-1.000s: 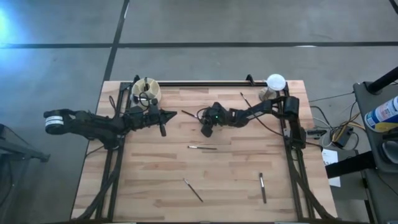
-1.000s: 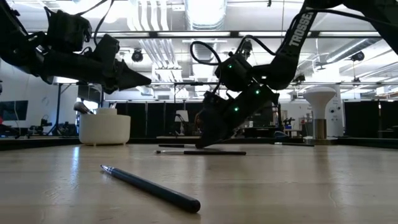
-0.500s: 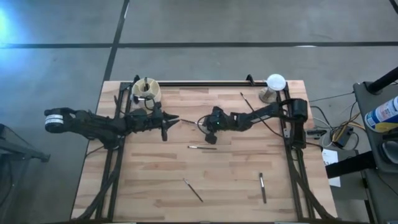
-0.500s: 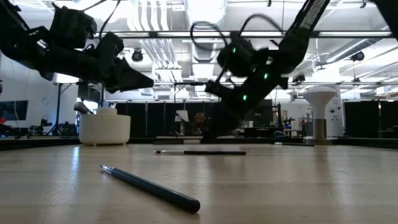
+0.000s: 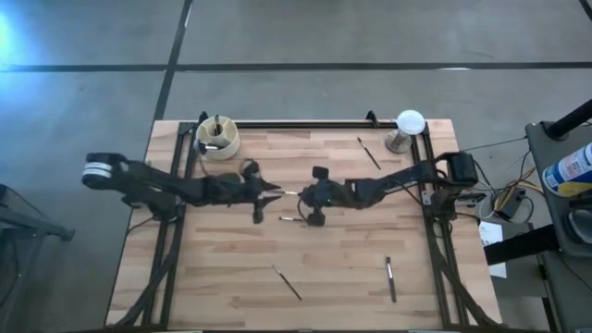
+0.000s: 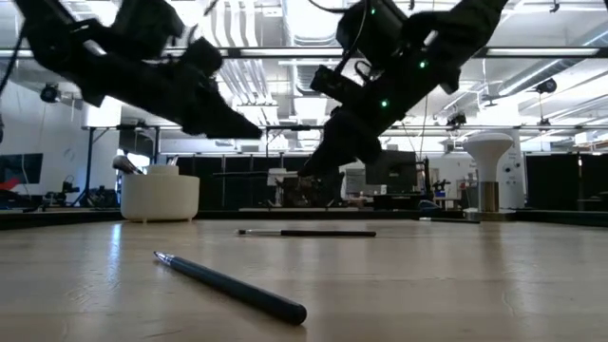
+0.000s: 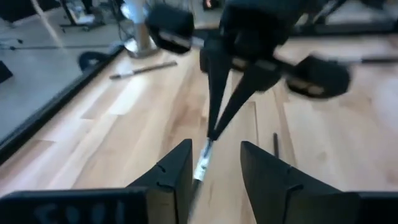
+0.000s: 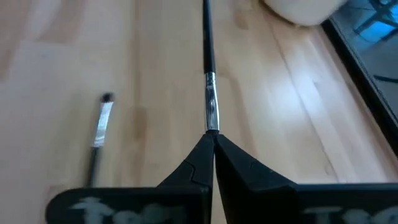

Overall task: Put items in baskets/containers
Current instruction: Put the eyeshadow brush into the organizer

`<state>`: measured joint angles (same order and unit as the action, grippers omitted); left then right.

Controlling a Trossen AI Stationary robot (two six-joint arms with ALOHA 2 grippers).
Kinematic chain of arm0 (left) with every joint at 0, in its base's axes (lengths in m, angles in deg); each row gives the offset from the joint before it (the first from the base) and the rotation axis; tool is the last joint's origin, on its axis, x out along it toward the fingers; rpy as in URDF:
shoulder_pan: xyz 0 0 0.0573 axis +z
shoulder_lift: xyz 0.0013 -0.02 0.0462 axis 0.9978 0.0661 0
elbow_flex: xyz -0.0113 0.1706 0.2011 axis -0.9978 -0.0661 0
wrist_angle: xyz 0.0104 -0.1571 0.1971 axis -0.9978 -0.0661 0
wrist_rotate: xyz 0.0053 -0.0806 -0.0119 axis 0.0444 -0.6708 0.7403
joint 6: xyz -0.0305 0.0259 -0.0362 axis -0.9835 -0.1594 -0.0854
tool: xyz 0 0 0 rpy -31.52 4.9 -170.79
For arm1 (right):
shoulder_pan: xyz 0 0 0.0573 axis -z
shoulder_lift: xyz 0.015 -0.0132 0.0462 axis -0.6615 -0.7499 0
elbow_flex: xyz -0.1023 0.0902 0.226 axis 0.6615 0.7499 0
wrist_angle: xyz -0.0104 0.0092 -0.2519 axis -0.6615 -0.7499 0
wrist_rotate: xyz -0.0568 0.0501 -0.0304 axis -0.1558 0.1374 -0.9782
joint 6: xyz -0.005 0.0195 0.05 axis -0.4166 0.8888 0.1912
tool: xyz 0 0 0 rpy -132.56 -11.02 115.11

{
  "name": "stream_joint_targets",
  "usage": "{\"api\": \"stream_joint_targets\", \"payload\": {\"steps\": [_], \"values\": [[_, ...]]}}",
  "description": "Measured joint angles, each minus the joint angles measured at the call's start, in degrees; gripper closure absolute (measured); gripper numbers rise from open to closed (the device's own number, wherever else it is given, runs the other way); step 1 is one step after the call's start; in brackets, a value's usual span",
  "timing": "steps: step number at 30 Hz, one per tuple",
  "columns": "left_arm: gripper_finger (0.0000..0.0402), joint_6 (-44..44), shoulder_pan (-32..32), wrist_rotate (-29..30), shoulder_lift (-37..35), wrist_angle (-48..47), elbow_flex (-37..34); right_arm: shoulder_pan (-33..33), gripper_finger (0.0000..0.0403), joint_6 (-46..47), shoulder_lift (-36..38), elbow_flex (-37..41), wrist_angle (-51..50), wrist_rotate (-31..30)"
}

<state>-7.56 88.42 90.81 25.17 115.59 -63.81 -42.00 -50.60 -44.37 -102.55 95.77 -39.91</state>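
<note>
My right gripper [image 5: 302, 193] hangs above the table's middle, shut on a thin dark makeup brush [image 8: 207, 62]. The brush reaches level toward my left gripper [image 5: 274, 191]. That gripper is open, and in its wrist view its fingers [image 7: 177, 168] stand on either side of the brush's free part [image 7: 202, 163]; I see no touch. The cream cup [image 5: 218, 139] stands at the far left with brushes sticking up out of it. Loose brushes lie flat on the table: one mid-table [image 5: 294, 219], two near the front [image 5: 287, 282] [image 5: 390, 278], one at the far right [image 5: 368, 153]. My right gripper pinches the brush between its two fingertips, right at the silver ferrule [image 8: 212, 115]; the tip beyond that is hidden between the fingers. The fingers lie along the brush, coming from the table's right. The brush is lifted clear of the table and sticks out roughly level.
A white dome on a metal stand [image 5: 409, 122] is at the far right corner. Dark rails run along the table's left, right and far edges. In the low view a dark brush [image 6: 233, 288] lies close to the camera, another [image 6: 306, 232] farther back.
My right gripper has risen off the table with the brush, which lay near it and now hangs clear. My left gripper has gone toward the table's right and near edges, up to the right gripper and the brush's free end.
</note>
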Motion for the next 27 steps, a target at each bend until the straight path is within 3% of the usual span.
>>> {"api": "stream_joint_targets", "payload": {"steps": [7, 12, 19, 27], "values": [[0.0273, 2.6, -2.3, 7.2, 10.4, -9.2, 10.2, -2.9, 0.0395, -1.8, 0.0, -2.4, -5.2, -4.3], [0.0273, 3.5, -2.7, 8.6, 15.4, -12.0, 14.3, -4.3, 0.0395, -2.9, 0.0, -3.4, -6.9, -4.3], [0.0273, 4.6, -2.7, 9.5, 16.5, -14.2, 14.8, -5.4, 0.0395, -3.4, -0.1, -4.4, -7.9, -6.7], [0.0273, 4.3, -3.2, 5.5, 16.2, -14.5, 14.8, -5.4, 0.0395, -2.6, -0.1, -4.4, -8.9, -6.8]]}}
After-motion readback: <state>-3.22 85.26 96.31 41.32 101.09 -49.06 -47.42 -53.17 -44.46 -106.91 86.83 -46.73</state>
